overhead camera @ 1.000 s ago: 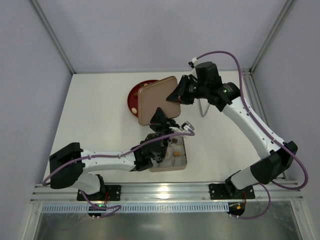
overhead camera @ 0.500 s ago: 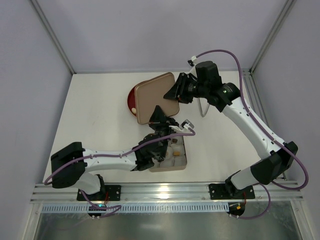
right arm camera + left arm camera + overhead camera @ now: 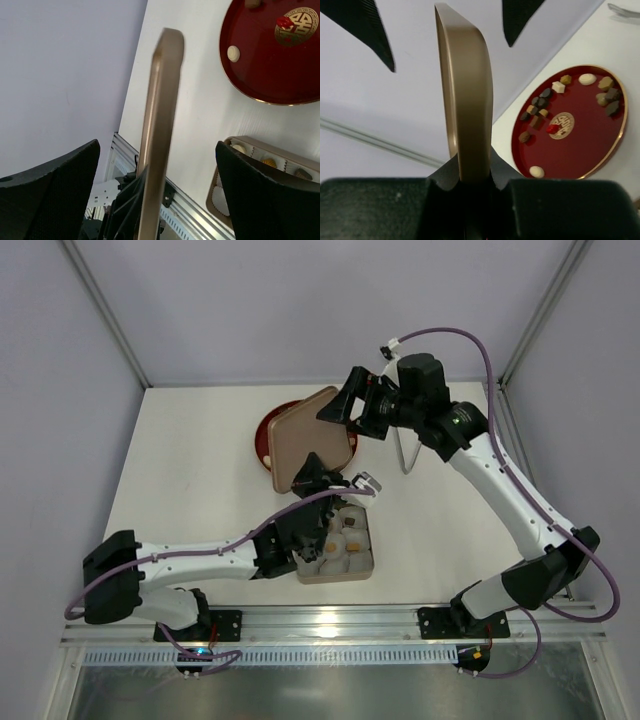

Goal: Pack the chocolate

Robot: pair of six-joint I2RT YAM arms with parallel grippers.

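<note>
**Left arm held lid on edge, right jaws spread wide**

White table [image 3: 190,450] carried everything. From the near edge the left arm [image 3: 190,558] reached up the middle, and the right arm [image 3: 500,480] bent in from the far right. Between them the gold lid [image 3: 315,435] stood tilted over the red plate [image 3: 262,445], hiding most of it from above. Only the wrist views showed the plate's inside.

In the left wrist view the left gripper [image 3: 474,175] was clamped on the lid's near edge. In the right wrist view the right gripper [image 3: 156,144] gaped wide, one finger on each side of the lid's far edge, touching nothing. Near the bases the square tin [image 3: 345,573] sat partly under the left wrist.

Most chocolate [image 3: 540,106] lay scattered on the plate in dark, tan and cream pieces. The right wrist view also showed a few pieces in the tin's pale cups. Right of the plate lay a metal utensil [image 3: 405,455].

A second earlier the right jaws were closed on the lid, which already stood tilted over the plate.
</note>
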